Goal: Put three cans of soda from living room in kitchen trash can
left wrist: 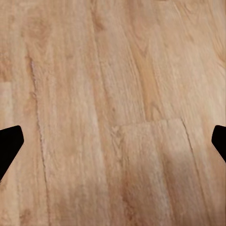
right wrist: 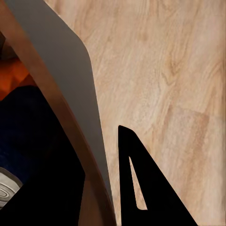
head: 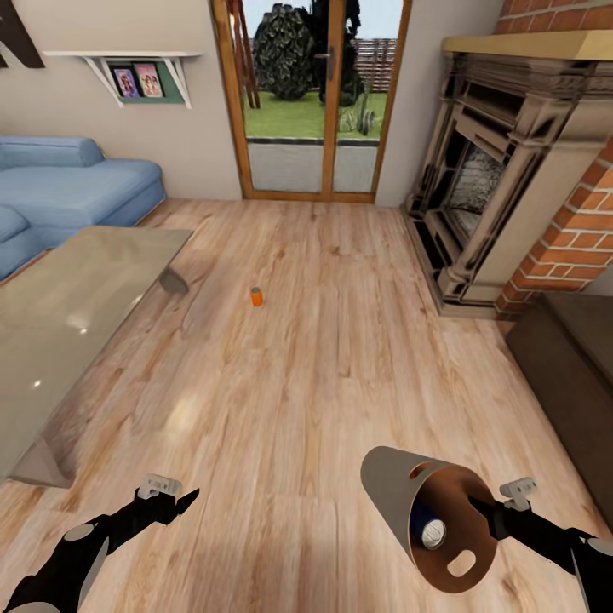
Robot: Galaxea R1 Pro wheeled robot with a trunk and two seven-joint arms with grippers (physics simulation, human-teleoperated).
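holding the trash can by its rim, the right gripper has it tilted on its side with the mouth facing back toward the robot; its fingers are pinched on the rim wall, one outside the grey shell in the right wrist view, the other inside. a dark blue soda can lies in the can, silver top showing, and an orange patch beside it in the right wrist view is probably a second soda can. the last orange soda can stands upright on the plank floor, well ahead of both arms, just past the corner of the glass low table and toward the glass doors. it sits left of centre, so the left gripper is the nearer one; its fingers are spread with nothing between them. long axis vertical, so judged next step: drive forward, then a side grasp with the left arm. risk: tilted trash can could spill its cans on the way.
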